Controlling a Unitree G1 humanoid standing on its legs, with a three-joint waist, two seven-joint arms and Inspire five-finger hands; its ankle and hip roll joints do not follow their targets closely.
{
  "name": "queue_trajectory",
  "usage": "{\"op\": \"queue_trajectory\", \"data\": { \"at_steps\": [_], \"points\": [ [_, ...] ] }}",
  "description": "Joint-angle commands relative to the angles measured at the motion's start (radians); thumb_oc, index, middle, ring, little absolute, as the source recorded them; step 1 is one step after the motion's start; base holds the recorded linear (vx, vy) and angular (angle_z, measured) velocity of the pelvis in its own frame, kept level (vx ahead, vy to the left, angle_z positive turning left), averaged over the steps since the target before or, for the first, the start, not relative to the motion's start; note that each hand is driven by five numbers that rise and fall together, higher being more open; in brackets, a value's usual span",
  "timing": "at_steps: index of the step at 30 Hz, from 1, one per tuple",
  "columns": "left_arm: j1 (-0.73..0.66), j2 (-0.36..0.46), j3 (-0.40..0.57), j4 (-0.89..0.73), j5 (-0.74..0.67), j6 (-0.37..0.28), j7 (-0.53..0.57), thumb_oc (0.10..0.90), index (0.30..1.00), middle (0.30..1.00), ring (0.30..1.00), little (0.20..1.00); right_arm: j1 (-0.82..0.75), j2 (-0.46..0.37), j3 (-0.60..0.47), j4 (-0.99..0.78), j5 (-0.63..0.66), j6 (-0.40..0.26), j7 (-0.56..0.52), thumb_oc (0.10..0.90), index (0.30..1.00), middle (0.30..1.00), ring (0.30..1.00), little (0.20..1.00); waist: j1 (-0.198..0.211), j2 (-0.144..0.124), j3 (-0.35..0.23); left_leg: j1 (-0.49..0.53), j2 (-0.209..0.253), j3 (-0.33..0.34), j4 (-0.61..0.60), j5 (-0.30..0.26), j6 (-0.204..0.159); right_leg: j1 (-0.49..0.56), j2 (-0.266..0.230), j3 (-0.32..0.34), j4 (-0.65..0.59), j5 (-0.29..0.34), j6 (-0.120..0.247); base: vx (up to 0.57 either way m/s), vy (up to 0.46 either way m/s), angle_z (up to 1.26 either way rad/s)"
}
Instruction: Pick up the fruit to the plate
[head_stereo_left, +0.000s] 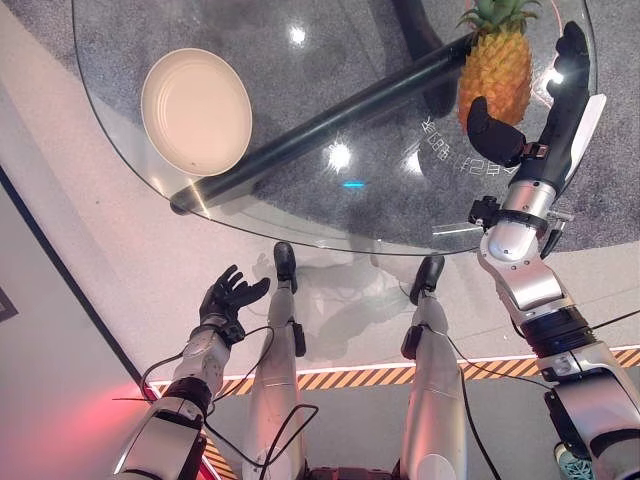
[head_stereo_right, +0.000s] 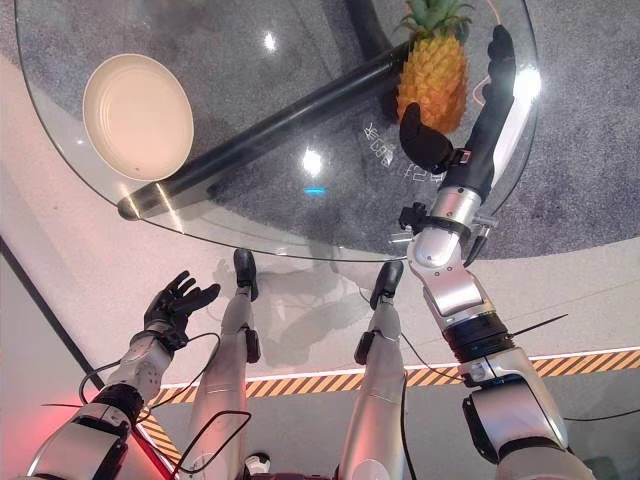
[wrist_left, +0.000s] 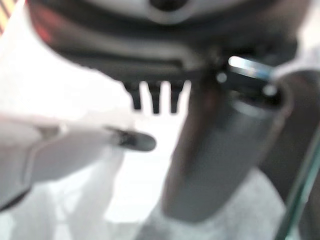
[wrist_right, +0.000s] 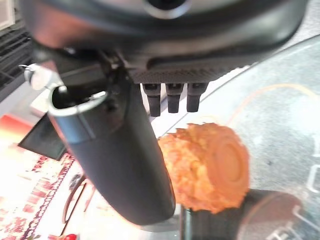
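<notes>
Pineapple is seen lying on the glass table, far from the plate. It looks heavy and bumpy; its fat middle should be held. The right hand is spread open beside it, holding nothing.

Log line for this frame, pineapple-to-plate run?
right hand: open beside pineapple, no grasp | left hand: open, below glass table | plate: empty
</notes>
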Motion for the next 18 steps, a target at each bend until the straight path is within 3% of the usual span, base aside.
{"op": "queue_trajectory", "data": {
  "at_steps": [1, 18],
  "points": [
    [0.050, 0.019, -0.001, 0.023, 0.017, -0.016, 0.004, 0.800, 0.900, 0.900, 0.900, 0.900, -0.031, -0.034, -0.029, -0.053, 0.003, -0.039, -0.017, 0.800, 0.900, 0.900, 0.900, 0.900, 0.001, 0.005, -0.010, 0.012, -0.026, -0.023, 0.062, -0.061, 0.022, -0.028, -0.006, -0.048, 0.031, 0.029, 0.017, 0.00, 0.000, 0.00],
    [0.043, 0.020, -0.016, 0.020, 0.026, -0.009, 0.004, 0.800, 0.900, 0.900, 0.900, 0.900, -0.070, -0.021, -0.007, -0.006, 0.107, 0.026, 0.039, 0.800, 0.900, 0.900, 0.900, 0.900, 0.011, 0.001, -0.010, 0.014, -0.020, -0.026, 0.056, -0.056, 0.020, -0.028, -0.006, -0.056, 0.030, 0.031, 0.015, 0.00, 0.000, 0.00]
  ]
}}
